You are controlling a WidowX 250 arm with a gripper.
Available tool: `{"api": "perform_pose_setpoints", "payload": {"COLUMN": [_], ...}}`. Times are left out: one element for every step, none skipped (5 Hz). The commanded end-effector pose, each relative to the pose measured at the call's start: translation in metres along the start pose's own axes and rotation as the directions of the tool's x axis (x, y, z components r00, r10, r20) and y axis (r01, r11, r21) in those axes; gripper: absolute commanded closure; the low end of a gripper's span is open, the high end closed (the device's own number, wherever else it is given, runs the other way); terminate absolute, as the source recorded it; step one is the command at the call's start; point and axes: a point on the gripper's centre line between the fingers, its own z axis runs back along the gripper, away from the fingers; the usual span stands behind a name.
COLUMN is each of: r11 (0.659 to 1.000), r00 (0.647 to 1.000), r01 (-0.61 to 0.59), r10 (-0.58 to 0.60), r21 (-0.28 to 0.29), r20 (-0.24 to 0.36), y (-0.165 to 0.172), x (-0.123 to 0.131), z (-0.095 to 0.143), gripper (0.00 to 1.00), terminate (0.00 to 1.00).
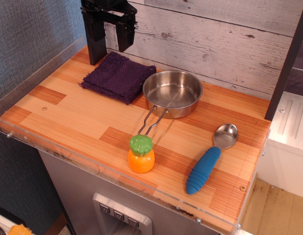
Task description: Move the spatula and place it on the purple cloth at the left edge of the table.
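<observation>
On table (83,122): pan (172,92) holds nothing. Spatula (209,160) lies near right edge, far from cloth (118,76). Gripper (108,39) spread wide, grasping nothing, above cloth. Toy carrot (141,154) in front. Wood wall (215,34) behind.

a steel pan (172,91) sits right of and below the jaws. an orange toy carrot (141,153) stands at the pan's wire handle tip.

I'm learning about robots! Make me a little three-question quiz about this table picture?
1. True or false: the spatula already lies on the purple cloth.
2. What sits nearest the pan handle's end? A) toy carrot B) spatula C) cloth
3. Fill in: the gripper hangs above the table's ____ corner, its fingers apart.

Key: 1 false, it lies on bare wood at the front right; 2 A; 3 back left.
</observation>
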Motion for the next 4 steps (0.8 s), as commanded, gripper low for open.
{"api": "perform_pose_setpoints", "payload": {"r11": [1.000,0.998,0.989,0.982], "r00": [1.000,0.998,0.989,0.981], "r01": [0.000,0.058,0.149,0.189], "r10": [0.000,-0.058,-0.149,-0.189], "r21": [0.000,0.000,0.005,0.002], "r20": [0.000,0.003,0.010,0.039], "y": [0.000,-0.027,-0.074,-0.117], "x": [0.000,0.003,-0.011,-0.038], "z": [0.000,-0.002,0.001,0.011], "gripper": [0.00,0.00,0.00,0.00], "terminate": [0.00,0.00,0.00,0.00]}}
